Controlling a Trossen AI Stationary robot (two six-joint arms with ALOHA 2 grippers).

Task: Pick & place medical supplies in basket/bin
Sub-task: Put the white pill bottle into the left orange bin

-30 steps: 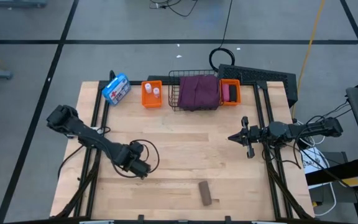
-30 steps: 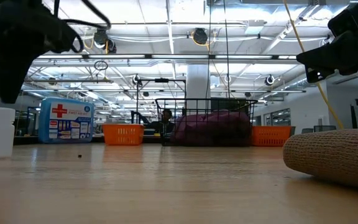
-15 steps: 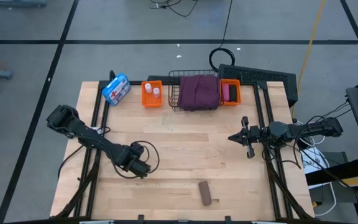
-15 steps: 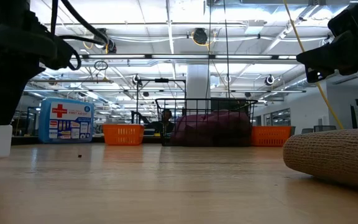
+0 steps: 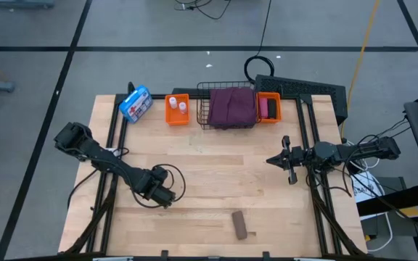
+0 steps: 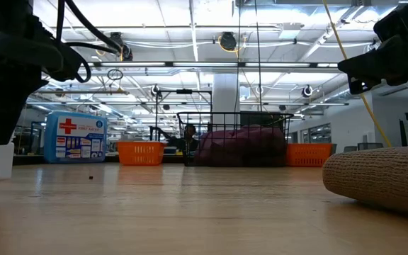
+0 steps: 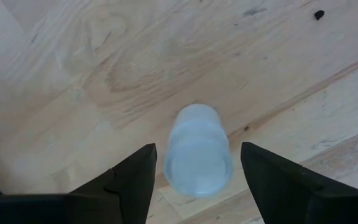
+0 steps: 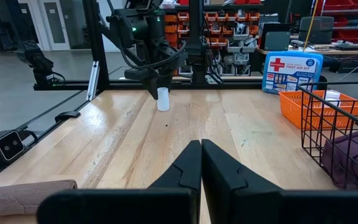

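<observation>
A white vial (image 7: 197, 149) is stood upright on the table (image 5: 216, 181), between the parted fingers of the left gripper (image 7: 197, 171), not yet clamped. A brown roll (image 5: 240, 225) is laid near the front edge, pointing front to back. The wire basket (image 5: 203, 109) is filled with a maroon cloth (image 5: 231, 106); two vials (image 5: 178, 106) are kept in one orange bin (image 5: 169, 112). The right gripper (image 8: 201, 163) is held closed, empty.

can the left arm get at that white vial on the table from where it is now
Probably yes: the left gripper is directly over the white vial, its fingers open on either side with gaps, and only bare table around it.
</observation>
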